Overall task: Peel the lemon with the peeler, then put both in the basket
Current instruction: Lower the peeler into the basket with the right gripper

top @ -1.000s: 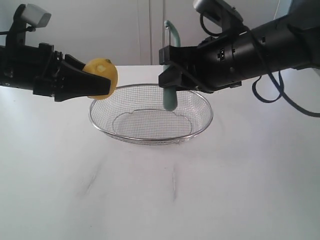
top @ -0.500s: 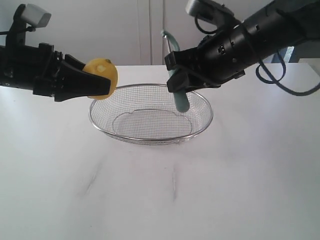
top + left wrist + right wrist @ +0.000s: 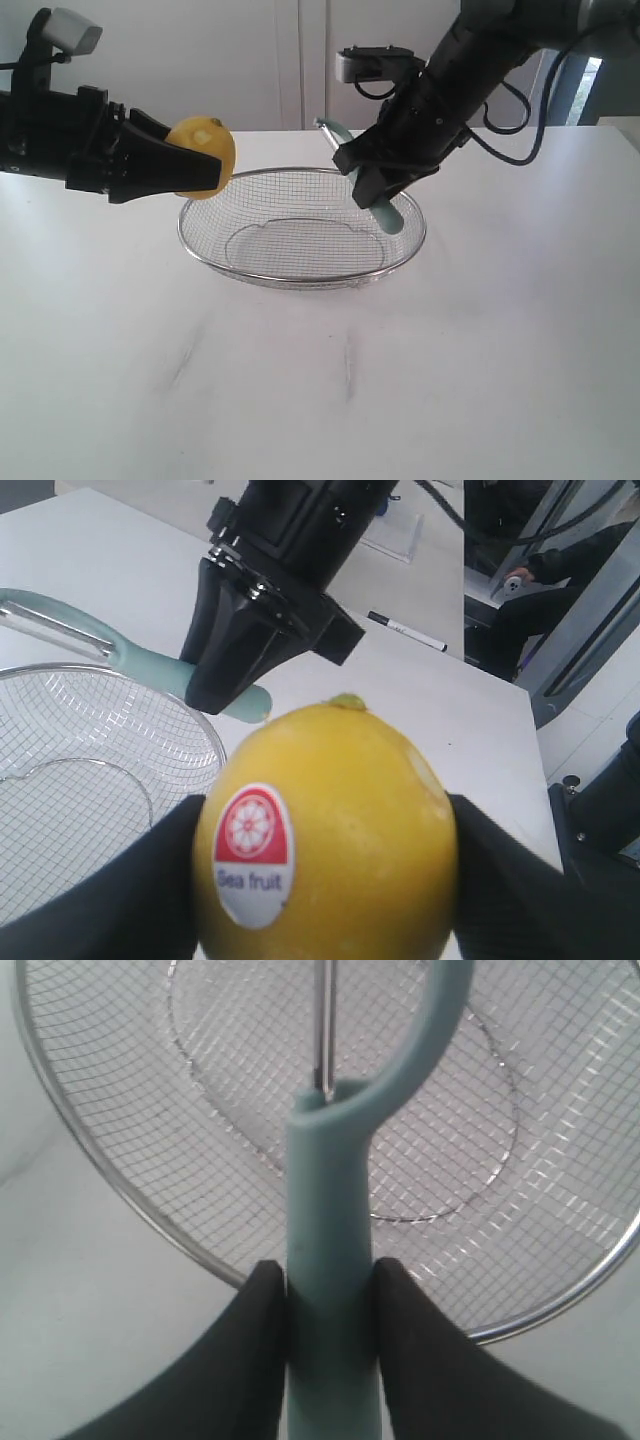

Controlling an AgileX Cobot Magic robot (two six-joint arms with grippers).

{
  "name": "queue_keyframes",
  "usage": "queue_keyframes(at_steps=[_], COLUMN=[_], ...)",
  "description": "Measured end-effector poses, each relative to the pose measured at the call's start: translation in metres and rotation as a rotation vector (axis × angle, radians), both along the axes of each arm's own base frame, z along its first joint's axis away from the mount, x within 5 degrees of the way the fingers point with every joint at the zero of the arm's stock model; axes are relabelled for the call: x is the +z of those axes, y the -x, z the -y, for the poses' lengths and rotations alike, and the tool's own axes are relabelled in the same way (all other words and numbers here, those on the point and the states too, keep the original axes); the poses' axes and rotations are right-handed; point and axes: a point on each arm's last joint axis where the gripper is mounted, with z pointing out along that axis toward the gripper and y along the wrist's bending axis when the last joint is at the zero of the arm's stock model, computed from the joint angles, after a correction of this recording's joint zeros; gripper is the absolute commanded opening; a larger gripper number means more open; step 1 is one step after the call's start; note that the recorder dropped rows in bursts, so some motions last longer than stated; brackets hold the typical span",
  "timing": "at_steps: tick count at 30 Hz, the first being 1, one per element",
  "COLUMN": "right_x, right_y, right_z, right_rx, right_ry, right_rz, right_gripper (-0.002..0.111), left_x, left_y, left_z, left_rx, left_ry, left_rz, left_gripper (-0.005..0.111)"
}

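The right arm (image 3: 470, 70) now comes down steeply from above the basket (image 3: 300, 283), where a second ago it reached in level from the side. Its end effector (image 3: 378, 190) sits lower and closer to the basket's right rim. The peeler (image 3: 390, 217) in its grip no longer stands upright. It leans, with the handle end low by the basket's right rim and the blade head pointing up towards the far rim.

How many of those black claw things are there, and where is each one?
2. The left gripper holds the lemon up near the left edge of the basket; the right gripper holds the tilted peeler over the basket.
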Motion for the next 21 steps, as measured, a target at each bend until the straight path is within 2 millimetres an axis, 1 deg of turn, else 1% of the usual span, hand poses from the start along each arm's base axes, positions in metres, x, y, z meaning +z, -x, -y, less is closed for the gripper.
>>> queue_keyframes(at_steps=[3, 7, 14, 21], right_x=[-0.01, -0.02, -0.034, -0.046], right_y=[-0.014, -0.03, -0.042, -0.05], right_z=[-0.001, -0.007, -0.011, -0.014], right_rx=[0.009, 0.008, 0.032, 0.149], right_ry=[0.045, 0.048, 0.056, 0.111], right_rz=[0.009, 0.014, 0.023, 0.101], right_gripper=[0.0, 0.0, 0.0, 0.0], left_x=[0.0, 0.0, 0.0, 0.0], left_y=[0.0, 0.0, 0.0, 0.0], left_z=[0.0, 0.0, 0.0, 0.0], left_rx=[0.0, 0.0, 0.0, 0.0], left_ry=[0.0, 0.0, 0.0, 0.0], left_rz=[0.0, 0.0, 0.0, 0.0], left_gripper=[0.0, 0.0, 0.0, 0.0])
